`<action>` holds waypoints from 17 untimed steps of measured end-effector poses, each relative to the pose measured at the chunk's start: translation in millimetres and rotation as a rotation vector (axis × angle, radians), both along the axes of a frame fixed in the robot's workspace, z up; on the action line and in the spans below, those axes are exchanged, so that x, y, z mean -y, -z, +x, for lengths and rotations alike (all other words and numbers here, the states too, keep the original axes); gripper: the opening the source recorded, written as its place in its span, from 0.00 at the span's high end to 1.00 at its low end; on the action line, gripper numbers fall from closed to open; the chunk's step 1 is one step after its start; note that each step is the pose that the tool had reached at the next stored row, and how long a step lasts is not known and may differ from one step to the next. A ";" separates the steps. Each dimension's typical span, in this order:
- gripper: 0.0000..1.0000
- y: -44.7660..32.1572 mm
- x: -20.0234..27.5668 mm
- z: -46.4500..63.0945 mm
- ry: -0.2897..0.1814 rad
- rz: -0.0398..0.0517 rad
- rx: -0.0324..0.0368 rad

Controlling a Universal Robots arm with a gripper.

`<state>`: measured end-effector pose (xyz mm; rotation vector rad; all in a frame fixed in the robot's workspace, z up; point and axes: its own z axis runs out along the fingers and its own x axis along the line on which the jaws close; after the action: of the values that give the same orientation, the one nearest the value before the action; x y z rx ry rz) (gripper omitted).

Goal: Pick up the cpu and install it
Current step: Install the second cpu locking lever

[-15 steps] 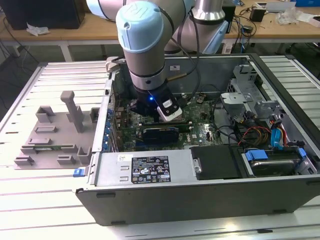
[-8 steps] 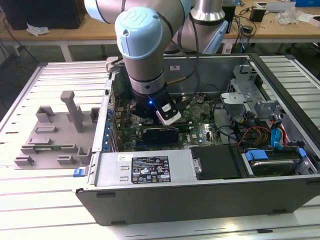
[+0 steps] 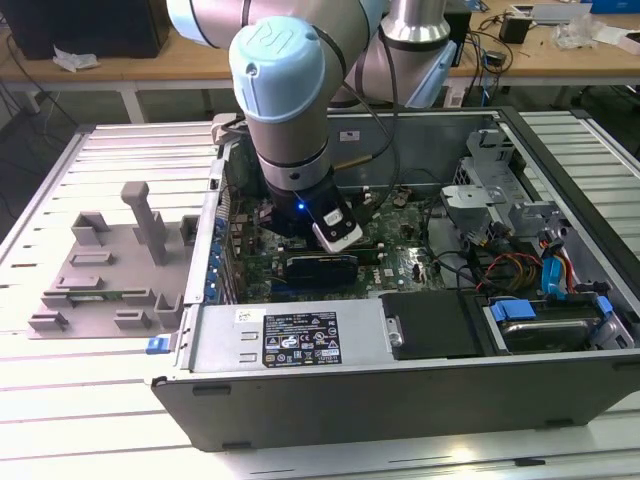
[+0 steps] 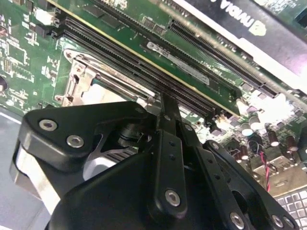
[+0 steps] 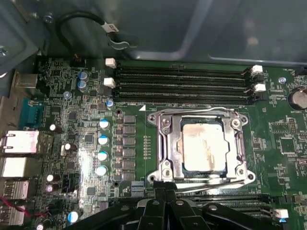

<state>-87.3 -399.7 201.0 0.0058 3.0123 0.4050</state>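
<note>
Cpu point(image 5: 202, 147) seated flat inside metal socket frame point(image 5: 163, 143) on green motherboard point(image 5: 86, 143). Pincer point(image 5: 165, 189) poised just beside frame edge, fingers point(image 4: 169, 120) pressed together, gripping nothing, inside open computer case point(image 3: 400, 400).

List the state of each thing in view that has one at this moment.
cpu: seated flat inside the socket frame, silver top facing up.
socket frame: metal frame around the cpu; whether it is latched cannot be told.
tool: low over the motherboard, at the socket's edge, holding nothing visible.
computer case: side panel off, interior exposed.
memory slots: mostly empty, with a memory stick between the socket and the graphics card.
grey tray: on the table beside the case, no cpu visible on it.
</note>
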 end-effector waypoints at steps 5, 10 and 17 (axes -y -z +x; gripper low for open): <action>0.89 3.2 -0.1 -1.6 0.000 0.0221 0.0017; 0.89 6.3 -0.2 -4.2 0.000 0.0331 0.0031; 0.89 6.9 -3.6 -4.9 0.000 0.0330 0.0029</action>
<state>-92.2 -396.1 194.1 0.0077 3.0025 0.4543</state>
